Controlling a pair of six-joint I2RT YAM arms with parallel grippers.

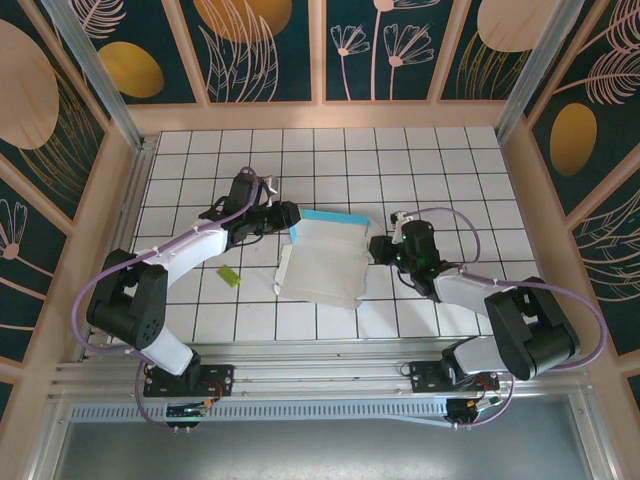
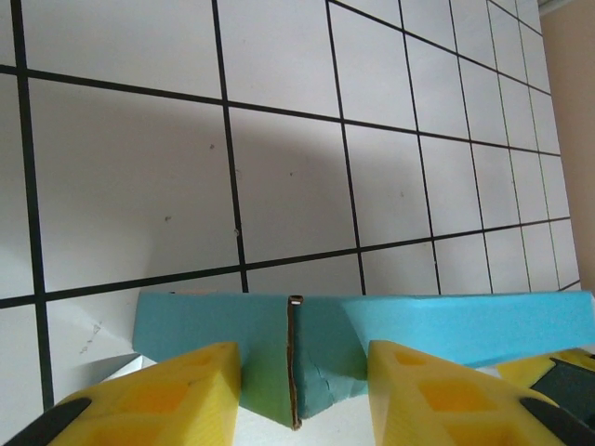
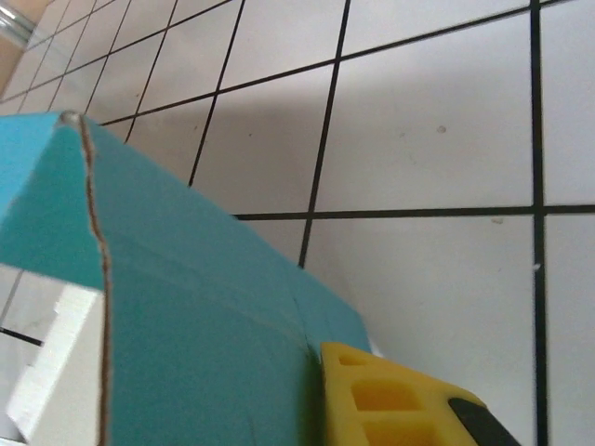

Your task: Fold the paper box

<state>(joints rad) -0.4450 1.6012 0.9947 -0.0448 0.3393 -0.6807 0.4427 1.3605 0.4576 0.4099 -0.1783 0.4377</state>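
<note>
Two arms are reaching in from either side toward the paper box [image 1: 320, 268], which is lying near the middle of the white tiled tabletop [image 1: 440, 160] with its white inside facing up and a turquoise flap [image 1: 335, 216] standing up along its far edge. At the far left corner of the box, the left tool [image 1: 288, 222] is standing open: in its wrist view the yellow fingers [image 2: 200, 390] are sitting apart, with a raw cardboard edge rising between them and touching neither. The right tool [image 1: 378, 250] is pressing up against the box's right edge; its wrist view is showing one yellow finger [image 3: 395, 400] lying against a turquoise panel, and I cannot tell whether it is gripping the cardboard. Left of the box and apart from it, a small yellow-green piece [image 1: 230, 276] is lying on the tiles just beside the left arm. Patterned wall panels [image 1: 260, 40] are enclosing the tabletop.
</note>
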